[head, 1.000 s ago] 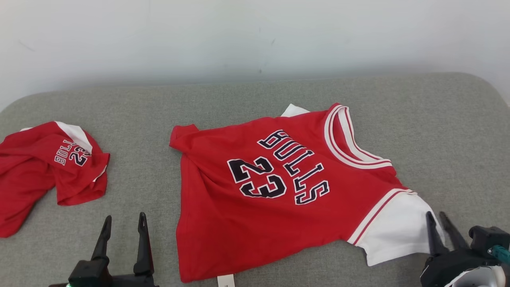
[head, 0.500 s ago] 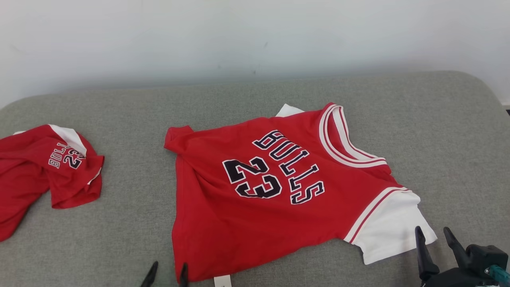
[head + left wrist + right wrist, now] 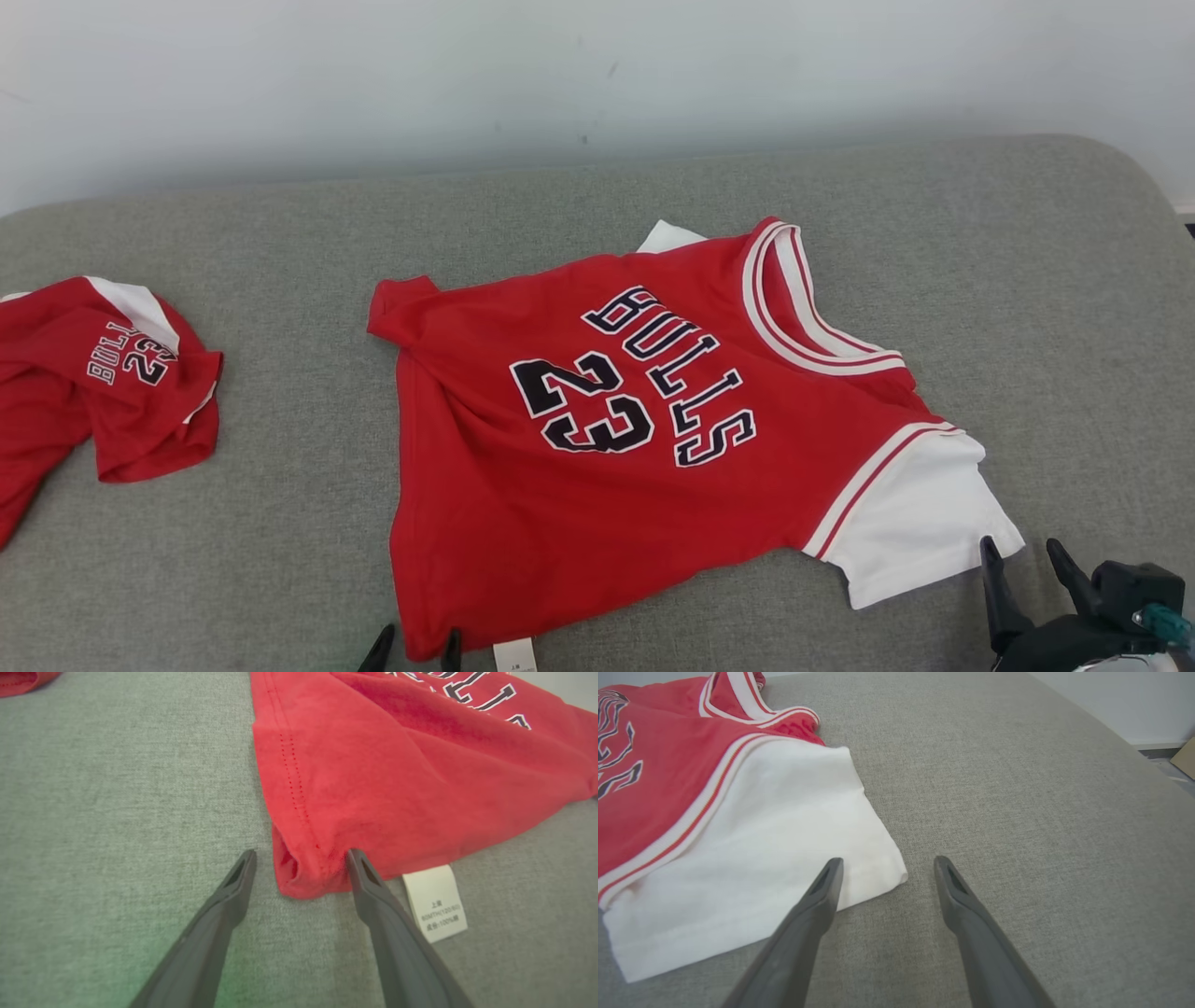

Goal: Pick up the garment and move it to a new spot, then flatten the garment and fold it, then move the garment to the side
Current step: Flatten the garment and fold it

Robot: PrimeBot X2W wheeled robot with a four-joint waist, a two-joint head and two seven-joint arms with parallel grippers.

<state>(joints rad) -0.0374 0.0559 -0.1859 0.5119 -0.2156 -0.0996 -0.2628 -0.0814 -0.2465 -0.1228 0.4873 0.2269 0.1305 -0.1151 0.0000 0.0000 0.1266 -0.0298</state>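
The garment point(image 3: 607, 439), a red "BULLS 23" jersey with white sleeves, lies spread on the grey fabric surface point(image 3: 308, 523). My left gripper point(image 3: 415, 644) stands open at its near hem. In the left wrist view that gripper point(image 3: 301, 855) straddles the hem corner of the garment point(image 3: 397, 779), and its right finger touches the cloth beside a white label point(image 3: 437, 903). My right gripper point(image 3: 1020, 551) is open at the near white sleeve. In the right wrist view this gripper point(image 3: 888, 860) has one fingertip over the sleeve point(image 3: 761, 849) corner and holds nothing.
A second red jersey point(image 3: 103, 383) lies crumpled at the far left. A white wall point(image 3: 560, 75) runs behind the surface. At the right the surface drops to a floor with a cardboard piece point(image 3: 1185, 758). Bare grey fabric point(image 3: 1041, 812) stretches right of the sleeve.
My right gripper has opened and let go of the white sleeve. My left gripper has moved right to the hem corner. The head camera has shifted a little.
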